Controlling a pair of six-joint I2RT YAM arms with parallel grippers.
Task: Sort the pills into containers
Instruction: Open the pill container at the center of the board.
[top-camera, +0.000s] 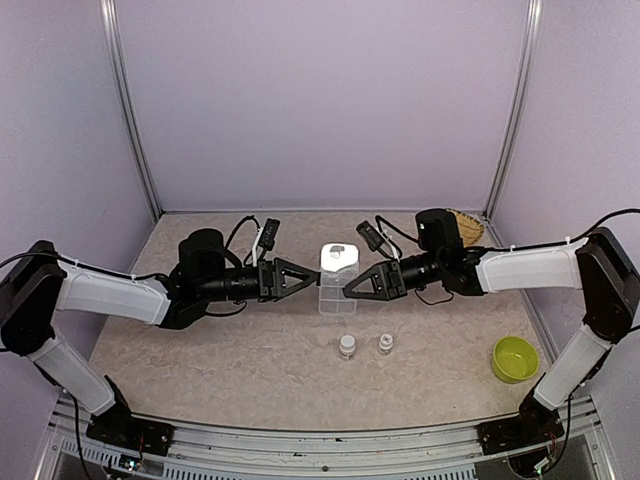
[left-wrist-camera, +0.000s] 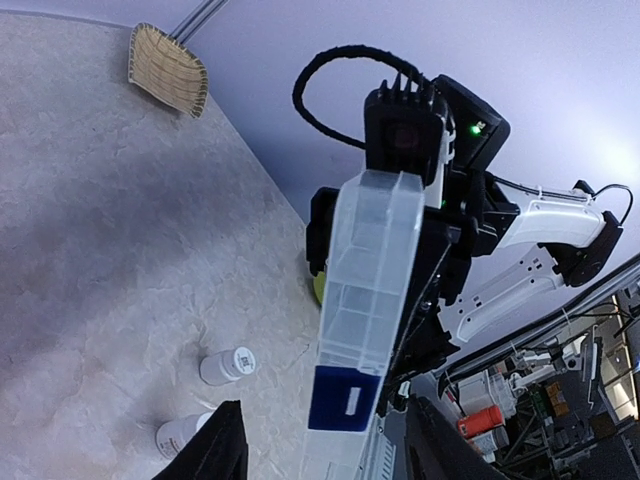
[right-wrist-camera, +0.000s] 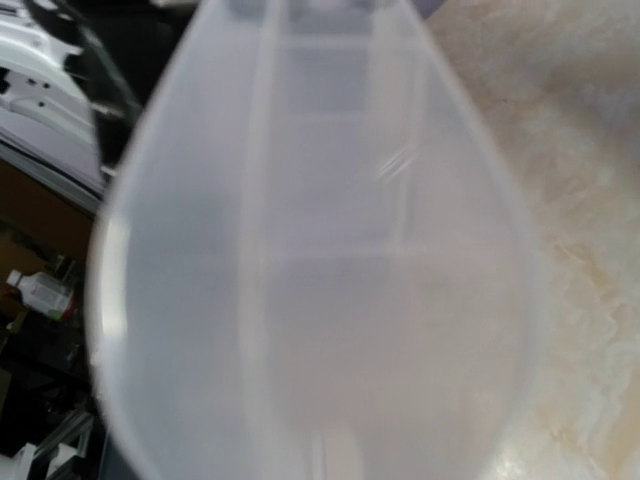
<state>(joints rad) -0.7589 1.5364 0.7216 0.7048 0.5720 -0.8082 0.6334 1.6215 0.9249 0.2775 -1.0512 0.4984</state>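
The container (top-camera: 337, 280), a clear box with small compartments, is held on edge at mid-table between the two arms. In the left wrist view the container (left-wrist-camera: 370, 300) rises between my left gripper's (left-wrist-camera: 325, 403) dark fingers (left-wrist-camera: 215, 450), which stand apart from its sides, so that gripper (top-camera: 312, 277) is open. My right gripper (top-camera: 350, 285) meets the box's right edge and is shut on it. The blurred clear container (right-wrist-camera: 320, 260) fills the right wrist view and hides those fingers. No pills show.
Two small white-capped bottles (top-camera: 347, 347) (top-camera: 386, 344) stand on the table in front of the box, and both also lie in the left wrist view (left-wrist-camera: 228, 365). A lime-green bowl (top-camera: 515, 358) sits at the front right. A woven straw basket (top-camera: 466, 226) is at the back right.
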